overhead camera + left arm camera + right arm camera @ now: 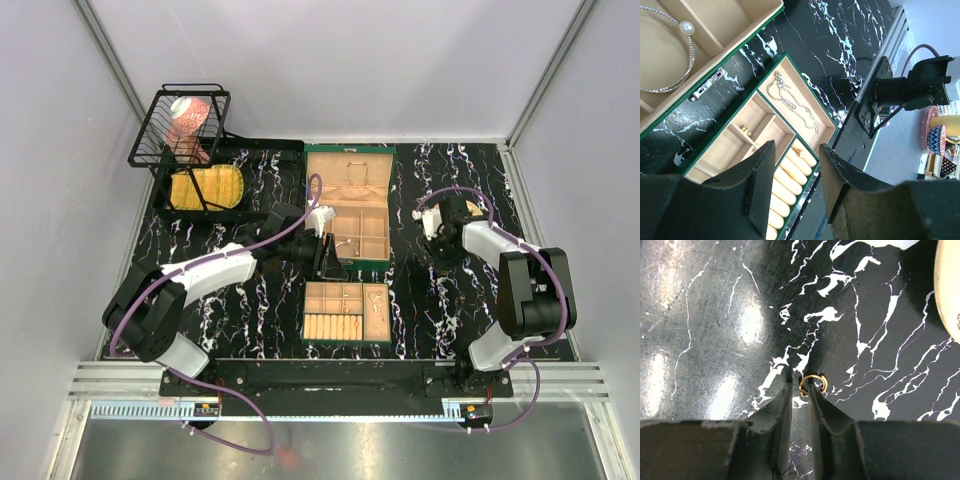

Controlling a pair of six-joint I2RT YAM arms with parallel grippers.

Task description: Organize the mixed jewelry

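A small gold ring [815, 383] lies on the black marbled table. My right gripper [801, 381] is down at it with its jaws almost together. The right fingertip sits inside the ring and the ring's left rim is in the narrow gap. My left gripper [797, 147] is open and empty, hovering over the green tray [812, 93]. The tray holds a silver chain [792, 102], tiny gold studs [746, 131] and gold rings on its beige rolls [785, 173]. A thin bangle with a pearl [686, 27] lies in the green box [740, 20].
The open green box [350, 150] stands mid-table, with the tray [346, 345] in front of it. The tan plate [947, 290] is just behind the right gripper. A black wire rack [185, 125] and a black tray with a yellow item [205, 188] stand back left.
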